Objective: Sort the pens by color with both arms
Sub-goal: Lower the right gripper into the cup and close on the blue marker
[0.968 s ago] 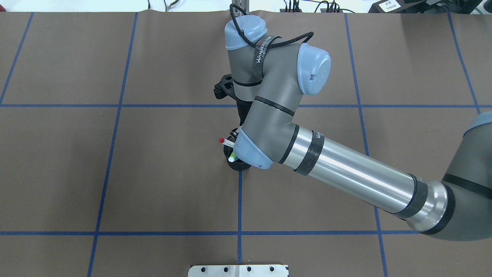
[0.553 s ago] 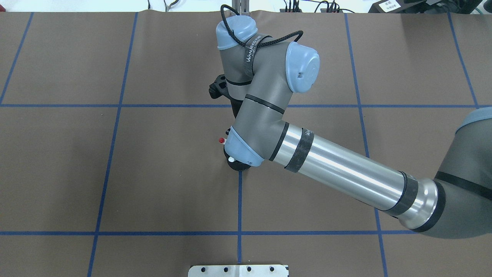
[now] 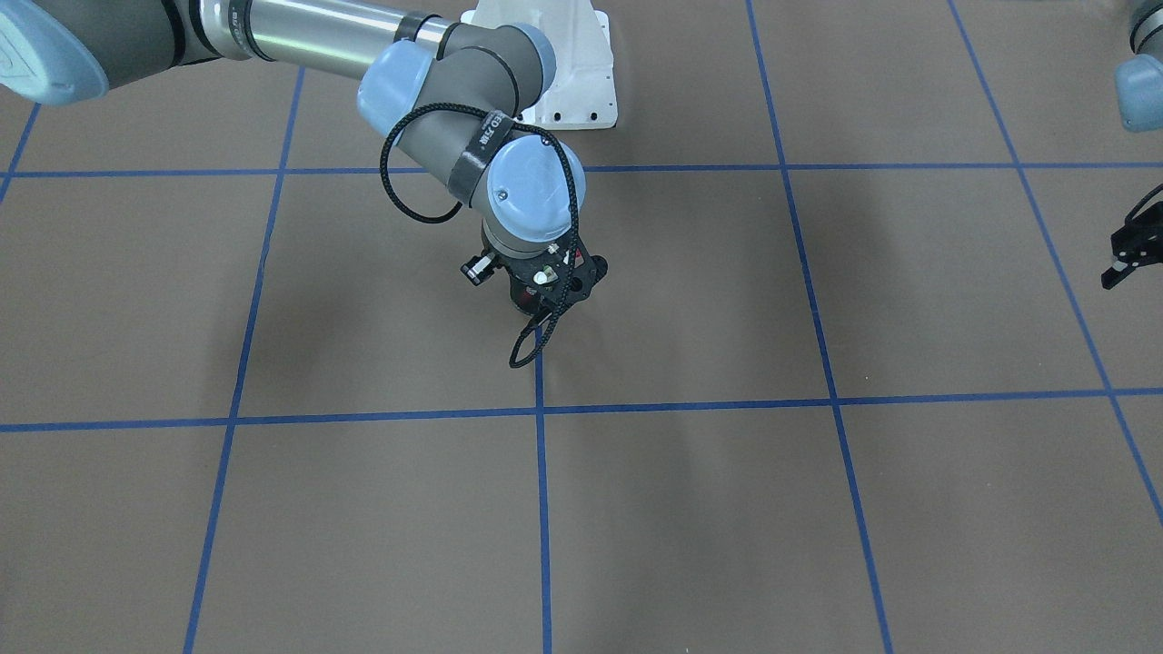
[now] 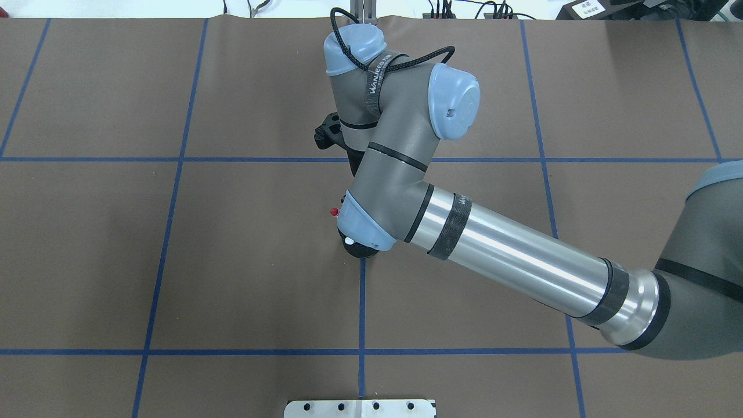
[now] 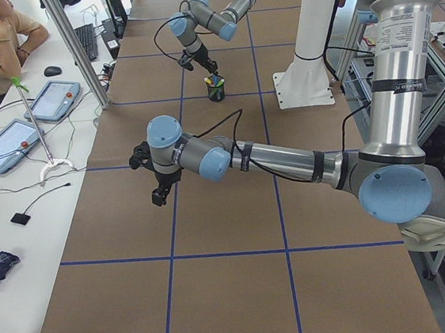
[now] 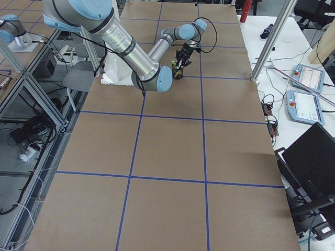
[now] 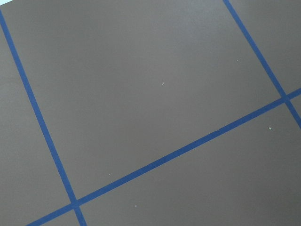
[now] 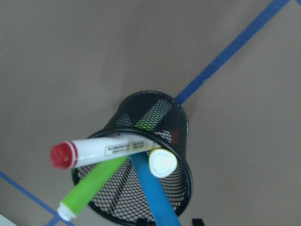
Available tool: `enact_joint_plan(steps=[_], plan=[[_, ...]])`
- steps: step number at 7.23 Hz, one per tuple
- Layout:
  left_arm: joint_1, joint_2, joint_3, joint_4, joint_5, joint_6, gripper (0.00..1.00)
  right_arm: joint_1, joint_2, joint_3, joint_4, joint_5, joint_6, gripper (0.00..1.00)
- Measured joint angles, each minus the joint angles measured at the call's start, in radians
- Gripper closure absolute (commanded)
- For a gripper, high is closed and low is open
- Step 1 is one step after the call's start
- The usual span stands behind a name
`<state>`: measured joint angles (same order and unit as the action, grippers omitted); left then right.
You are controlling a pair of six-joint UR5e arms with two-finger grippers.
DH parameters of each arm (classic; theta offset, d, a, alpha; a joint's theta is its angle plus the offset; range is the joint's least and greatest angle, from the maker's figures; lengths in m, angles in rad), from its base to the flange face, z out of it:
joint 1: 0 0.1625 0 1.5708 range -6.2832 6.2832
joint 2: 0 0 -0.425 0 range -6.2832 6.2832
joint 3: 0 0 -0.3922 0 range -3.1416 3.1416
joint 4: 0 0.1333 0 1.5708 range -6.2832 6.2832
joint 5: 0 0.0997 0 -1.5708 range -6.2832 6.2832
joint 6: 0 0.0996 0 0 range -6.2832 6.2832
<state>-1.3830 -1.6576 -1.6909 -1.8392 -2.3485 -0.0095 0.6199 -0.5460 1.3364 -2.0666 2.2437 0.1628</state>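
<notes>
Pens (image 8: 117,148): four, leaning in the cup (image 8: 155,117), centre of the desk (image 4: 232,261).
Right gripper (image 3: 542,295): directly above, spread; blue pen (image 8: 153,195) points up at it.
Left gripper (image 3: 1119,265): well apart; cannot tell whether spread.

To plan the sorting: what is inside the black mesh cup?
The black mesh cup holds four pens: white pen with red end, green pen, blue pen, yellow pen. Their lower ends are mostly covered.

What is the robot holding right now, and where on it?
Nothing yet. The right gripper hangs with jaws open either side of the blue pen standing in the cup. The left gripper looks empty.
</notes>
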Motion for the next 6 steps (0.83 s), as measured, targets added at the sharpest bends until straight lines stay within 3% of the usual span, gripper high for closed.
enact_joint_plan(steps=[1, 5, 6], plan=[[0.0, 0.0, 0.0, 0.0, 0.0, 0.0, 0.0, 0.0, 0.0, 0.003, -0.001, 0.0, -0.001, 0.83], [0.001, -0.001, 0.006, 0.0, 0.0, 0.0, 0.0, 0.0, -0.002, 0.017, -0.002, -0.001, -0.002, 0.94], [0.0, -0.001, 0.006, 0.0, 0.0, 0.0, 0.0, 0.0, -0.002, 0.025, -0.004, -0.001, -0.002, 0.81]])
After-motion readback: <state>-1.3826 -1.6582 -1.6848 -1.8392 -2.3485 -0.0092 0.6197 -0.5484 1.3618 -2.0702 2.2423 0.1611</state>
